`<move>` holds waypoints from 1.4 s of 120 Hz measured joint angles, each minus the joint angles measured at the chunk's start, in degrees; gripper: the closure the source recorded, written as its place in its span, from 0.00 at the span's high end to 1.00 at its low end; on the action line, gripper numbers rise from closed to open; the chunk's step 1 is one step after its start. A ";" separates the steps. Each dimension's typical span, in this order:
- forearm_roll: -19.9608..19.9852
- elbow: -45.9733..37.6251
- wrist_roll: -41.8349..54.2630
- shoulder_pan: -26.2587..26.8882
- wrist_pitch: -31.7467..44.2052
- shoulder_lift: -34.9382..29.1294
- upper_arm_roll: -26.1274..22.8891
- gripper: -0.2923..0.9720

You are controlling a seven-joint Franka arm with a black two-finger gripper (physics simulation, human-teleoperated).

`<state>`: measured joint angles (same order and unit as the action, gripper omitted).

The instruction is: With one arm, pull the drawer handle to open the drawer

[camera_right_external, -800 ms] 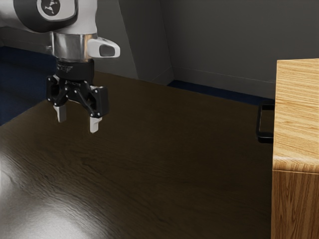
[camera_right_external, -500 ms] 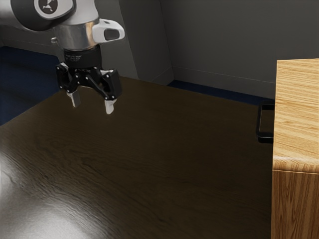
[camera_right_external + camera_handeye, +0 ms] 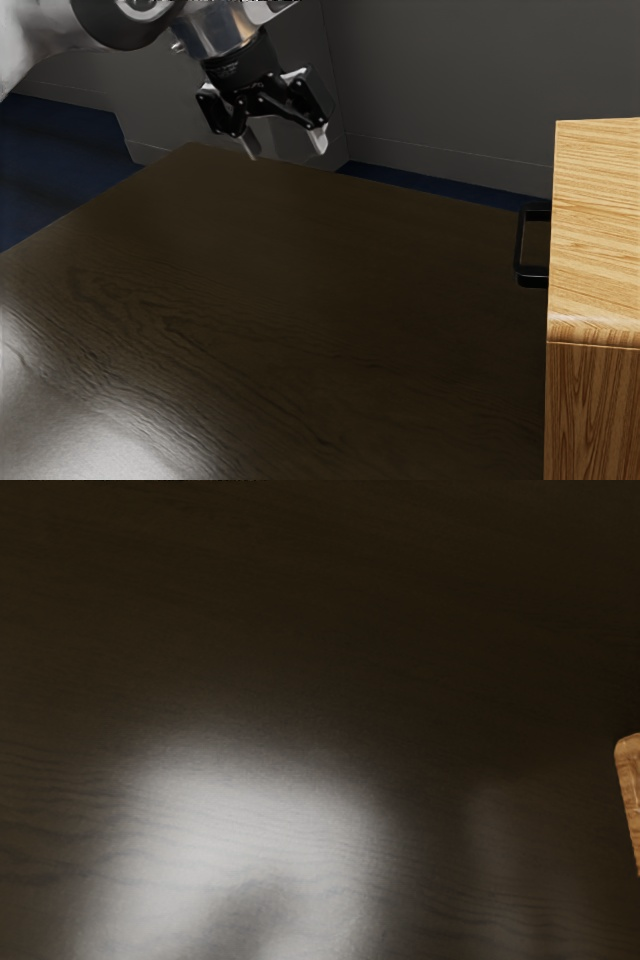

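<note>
The black gripper hangs tilted above the far edge of the dark wooden table, its jaws spread with nothing between them. Well apart from the jaws, lower and toward the exterior view's right, the black drawer handle juts from the light wood cabinet, untouched by either finger.
</note>
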<state>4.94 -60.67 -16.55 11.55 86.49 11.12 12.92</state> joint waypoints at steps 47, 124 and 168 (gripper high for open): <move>9.80 -8.79 -5.92 2.11 4.27 -3.32 -1.19 0.77; 15.19 -12.78 -11.83 6.64 13.86 -2.17 -5.83 0.74; 15.43 -11.10 -13.46 7.97 16.00 0.34 -5.89 0.60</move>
<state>20.38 -71.76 -30.01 19.52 102.50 11.45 7.03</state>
